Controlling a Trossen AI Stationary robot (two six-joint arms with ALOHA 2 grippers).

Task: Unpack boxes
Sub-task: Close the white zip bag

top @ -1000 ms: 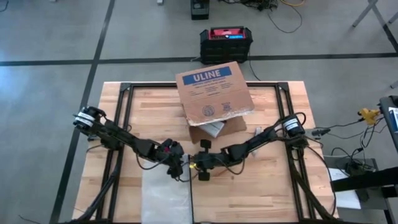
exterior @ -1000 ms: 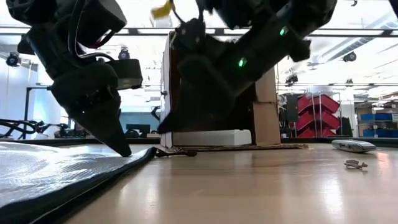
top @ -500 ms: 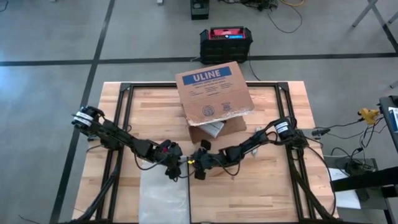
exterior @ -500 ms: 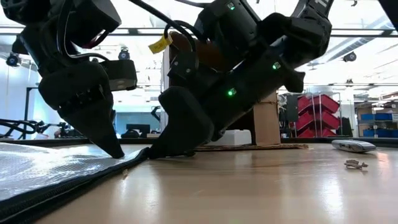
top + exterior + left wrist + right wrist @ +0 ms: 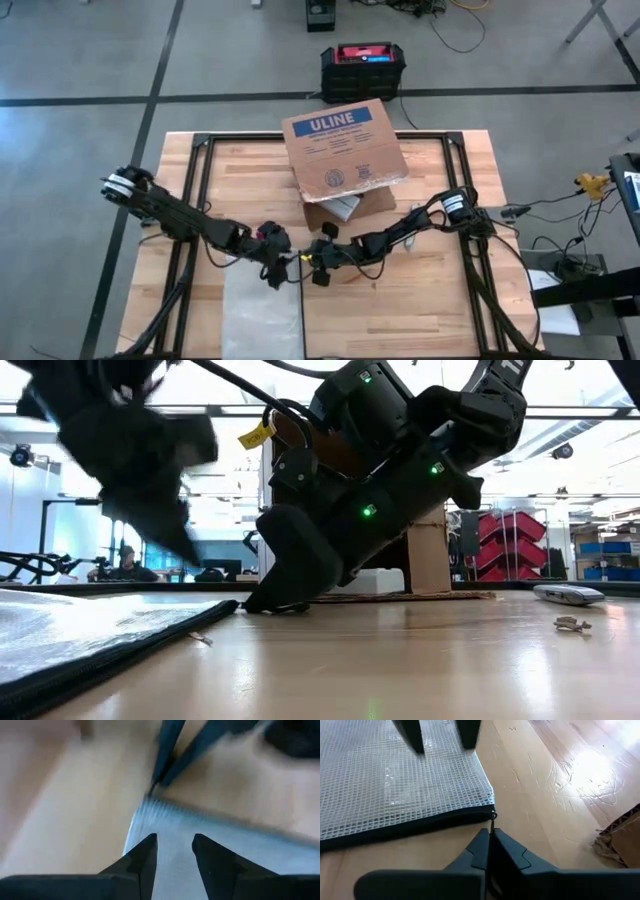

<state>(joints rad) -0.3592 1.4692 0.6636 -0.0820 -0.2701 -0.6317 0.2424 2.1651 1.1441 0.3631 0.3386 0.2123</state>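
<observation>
The brown ULINE box (image 5: 345, 150) sits at the table's far middle, its open side facing the near edge and a white item (image 5: 345, 207) showing inside. A clear mesh bag (image 5: 262, 320) with a black zipper edge lies flat near the front edge. My right gripper (image 5: 490, 832) is down on the table at the bag's far right corner, shut on the zipper pull. My left gripper (image 5: 175, 847) hovers open above the same corner, touching nothing; it also shows, blurred, in the low view (image 5: 175, 535). My right gripper pinches the bag's thin zipper pull (image 5: 493, 822) between its two fingertips, at the end of the black zipper edge. The fingers slant down from the table's right side, roughly at right angles to the zipper. The bag (image 5: 395, 785) lies flat on the wood.
A black-and-red case (image 5: 363, 68) stands on the floor beyond the far edge. A small flat object (image 5: 568, 594) and a scrap (image 5: 572, 624) lie on the table's right part. Bare wood stretches to the right of the bag.
My left gripper has lifted up off the bag's far corner, where its tips rested before. My right gripper has come down to the tabletop at that corner and now stays there. The bag has stayed flat.
</observation>
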